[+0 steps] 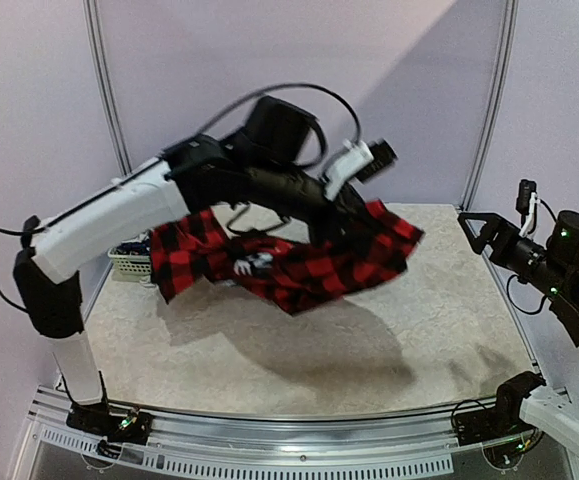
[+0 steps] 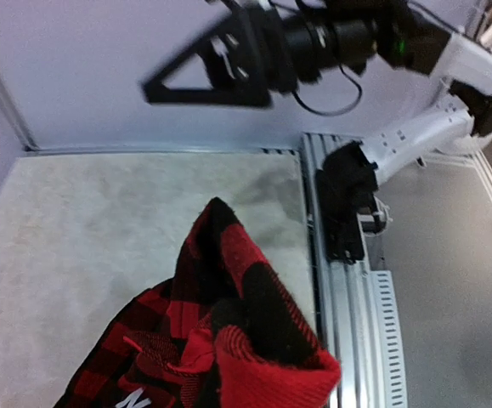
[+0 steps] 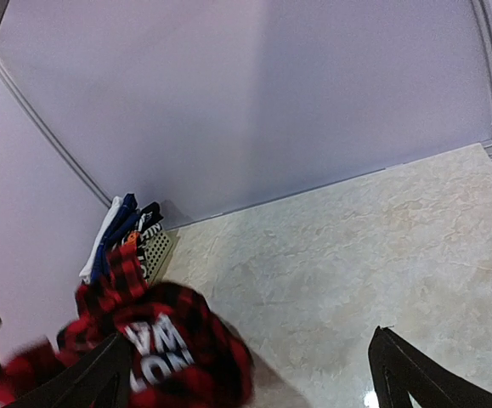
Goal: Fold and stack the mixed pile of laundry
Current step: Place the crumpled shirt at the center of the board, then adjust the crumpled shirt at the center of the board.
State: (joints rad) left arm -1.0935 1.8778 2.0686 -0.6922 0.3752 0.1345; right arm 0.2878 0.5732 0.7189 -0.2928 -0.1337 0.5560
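Table: a pale, marbled table (image 1: 419, 330) is seen from above, with the two arm bases bolted at its near edge.

Right arm pose: it is folded and raised outside the right edge of the table, with the forearm aimed left across the surface.

Right gripper: the right gripper (image 1: 472, 228) has its jaws spread wide and nothing between them. It hovers just past the right edge, above the surface.

Key relation: the red-and-black plaid shirt (image 1: 299, 265) lies to the left of the right gripper. Its long axis runs left to right across the middle of the table, and its right-hand corner points at the open jaws, near them but apart. The right arm is judged the better placed to take that free corner.

Shirt position: it is held in the air over the table's centre, with a shadow cast beneath it. White lettering (image 1: 254, 265) shows on the sagging middle. Whether the left end touches the table cannot be told.

Left gripper: the left gripper (image 1: 341, 225) is clamped tight on the shirt's upper edge, right of the shirt's middle.

Left arm pose: it is raised high and reaches from the near left corner out over the centre, the wrist bent downward.

Far left corner: the rest of the laundry pile (image 3: 114, 229), blue and white cloth, is bunched at a white lattice basket (image 3: 154, 251).
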